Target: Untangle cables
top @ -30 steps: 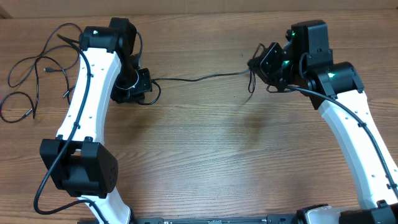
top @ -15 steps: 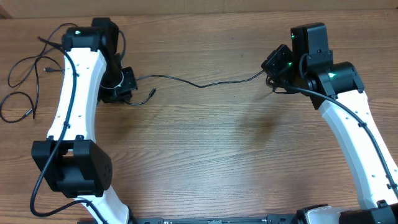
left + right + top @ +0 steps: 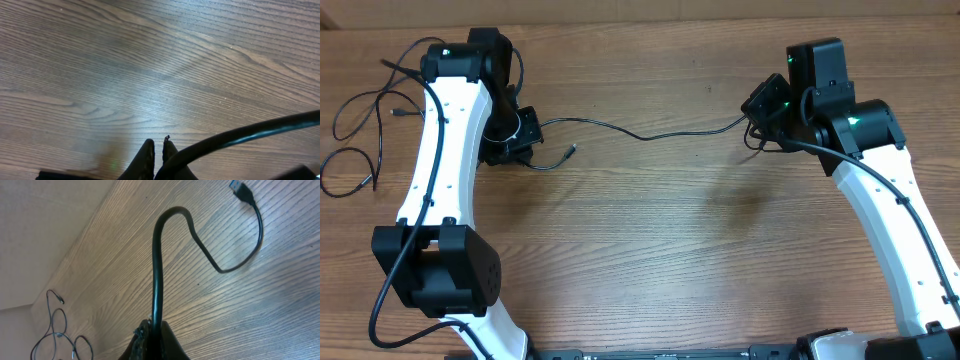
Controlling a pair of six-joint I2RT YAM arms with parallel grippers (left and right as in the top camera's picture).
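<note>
Right gripper (image 3: 152, 330) is clamped tight on a black cable (image 3: 158, 270), and only its wrist cam catches the blue-tipped plug (image 3: 241, 190) curling off over the tabletop (image 3: 125, 285), while overhead shows that cable running across to the left gripper (image 3: 525, 138), pinched shut on it too, loose cables (image 3: 396, 111) lying further left.

Btm edge cuts off left gripper (image 3: 157, 148) — cable (image 3: 240, 135) blurred, exits rt edge.

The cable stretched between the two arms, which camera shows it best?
The overhead view: the cable shows along its whole span. The left wrist view shows only a blurred stretch by the jaws; the right wrist shows a curved piece ending in a blue plug.
</note>
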